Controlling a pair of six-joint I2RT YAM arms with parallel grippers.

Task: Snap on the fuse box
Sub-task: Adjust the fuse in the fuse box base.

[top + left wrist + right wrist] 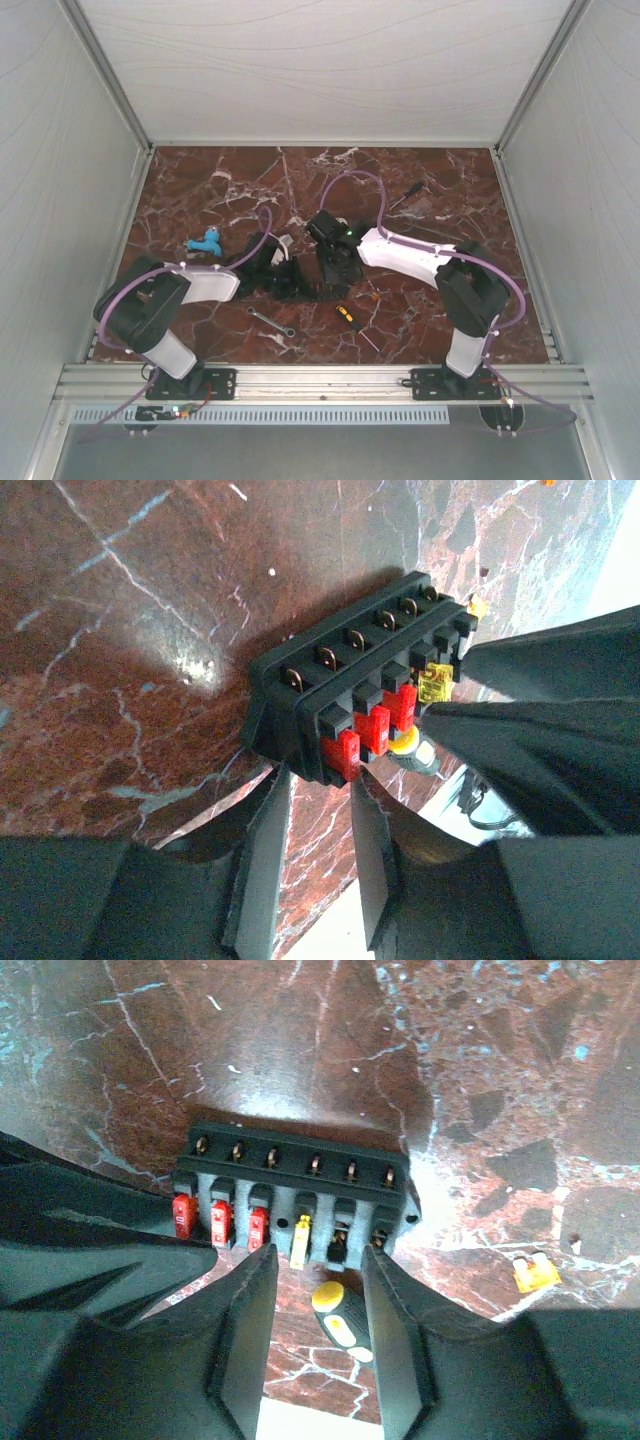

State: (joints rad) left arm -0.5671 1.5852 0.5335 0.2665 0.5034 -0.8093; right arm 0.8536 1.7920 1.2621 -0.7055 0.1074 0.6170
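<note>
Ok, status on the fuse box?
Right gripper open, just short of uncovered fuse box. Left gripper at its end, grip unclear. Screwdriver beneath right gripper.

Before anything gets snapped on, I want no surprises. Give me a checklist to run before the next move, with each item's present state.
1. Fuse box rests on the table: ok.
2. All fuses seated: not ok, a yellow fuse lies loose on the table, apart from the box.
3. Cover located: cannot tell, none recognisable in any view.
4. Right tool open, fingers short of the box: ok.
5. Left tool holding the box end: cannot tell.
6. Space near the box free: not ok, the screwdriver handle lies right under the right tool.
</note>
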